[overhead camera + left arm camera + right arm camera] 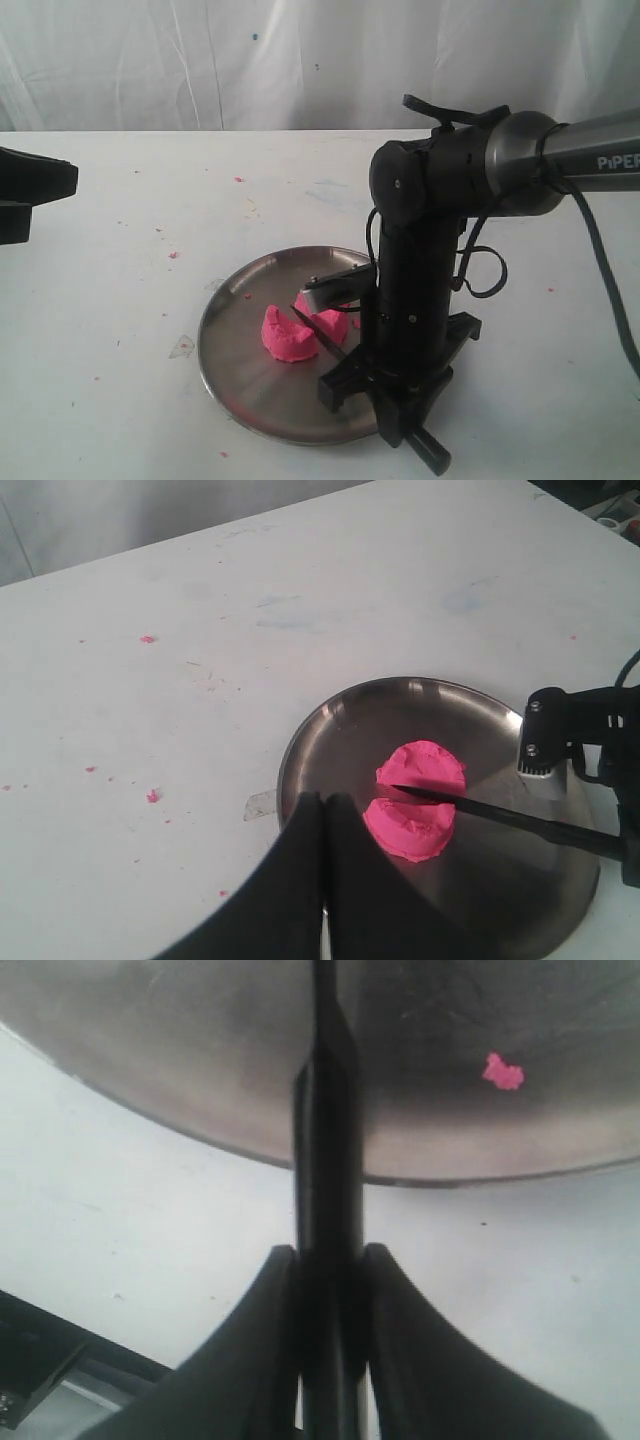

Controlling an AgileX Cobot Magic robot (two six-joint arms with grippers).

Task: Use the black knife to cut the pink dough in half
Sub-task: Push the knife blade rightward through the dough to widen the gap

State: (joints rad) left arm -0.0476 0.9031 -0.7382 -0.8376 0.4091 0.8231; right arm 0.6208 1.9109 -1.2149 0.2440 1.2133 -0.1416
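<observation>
The right arm reached in from the right of the exterior view, its grey forearm nearly level and its black wrist section bent straight down over the near right rim of the round stainless steel plate point(235, 300). The right gripper point(330, 1260) had its two black fingers point(262, 1350) pressed tight against the handle of the slim all-black knife point(480, 810), which ran out from between them across the plate's edge. The knife's narrow blade lay low and nearly flat, its point resting in the gap between the two pieces of the bright pink soft dough point(412, 825).

The dough sat near the middle of the plate as two rough half-lumps, close together, one on each side of the blade. A tiny pink crumb point(503, 1072) lay on the plate's surface near the handle.

The left arm hung back at the left edge of the exterior view, clear of the plate. The left gripper point(322, 810) hovered well away from the plate with its fingers drawn together, holding nothing.

The plate rested on a white table point(120, 260) speckled with small pink crumbs.
</observation>
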